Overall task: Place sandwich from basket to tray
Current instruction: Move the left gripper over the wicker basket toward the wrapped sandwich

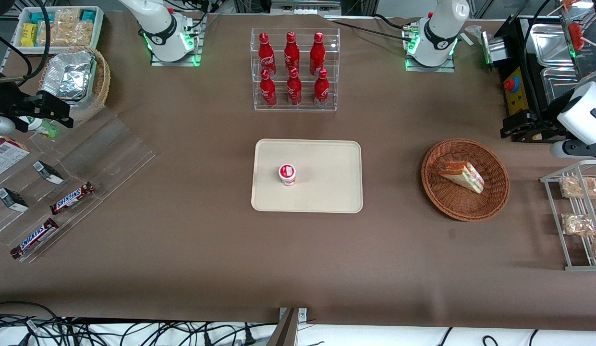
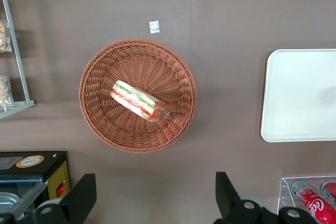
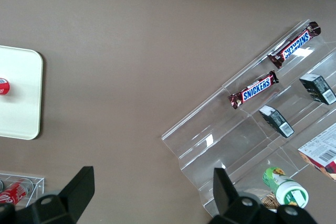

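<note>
- Gripper spread wide, holding nothing, hovering above basket.
- Sandwich soft, light, crushable; best pinched gently across bread faces, mid-wedge.
- Tray well apart.

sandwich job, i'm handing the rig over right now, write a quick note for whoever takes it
Gripper: the left arm's, open and empty, high above the table at the working arm's end, looking down on the basket.
Sandwich: lying in the basket, untouched.
Tray: mid-table, toward the parked arm from the basket. A small red-and-white cup already stands on it; the rest of its floor is bare.
Done: nothing yet, no grasp made.
Left: come down over the sandwich, grip it, lift it out, carry it to the tray and set it on a bare part, away from the cup.
</note>
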Available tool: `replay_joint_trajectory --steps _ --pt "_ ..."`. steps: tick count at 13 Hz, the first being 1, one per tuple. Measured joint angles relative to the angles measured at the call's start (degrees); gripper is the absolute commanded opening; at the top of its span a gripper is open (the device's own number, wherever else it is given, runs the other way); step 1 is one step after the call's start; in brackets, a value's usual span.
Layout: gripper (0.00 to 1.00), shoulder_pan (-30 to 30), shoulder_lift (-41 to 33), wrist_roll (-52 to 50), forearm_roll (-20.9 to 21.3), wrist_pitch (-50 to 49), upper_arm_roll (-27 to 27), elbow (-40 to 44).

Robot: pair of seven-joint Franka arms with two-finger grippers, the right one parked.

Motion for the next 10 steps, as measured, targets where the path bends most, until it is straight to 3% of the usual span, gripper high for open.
replay_joint_trajectory --steps 7,10 --pt "1.00 0.1 0.9 -0.2 0.0 0.3 0.4 -0.4" --pt "1.00 0.8 1.8 -4.5 0.6 5.4 0.6 -4.4"
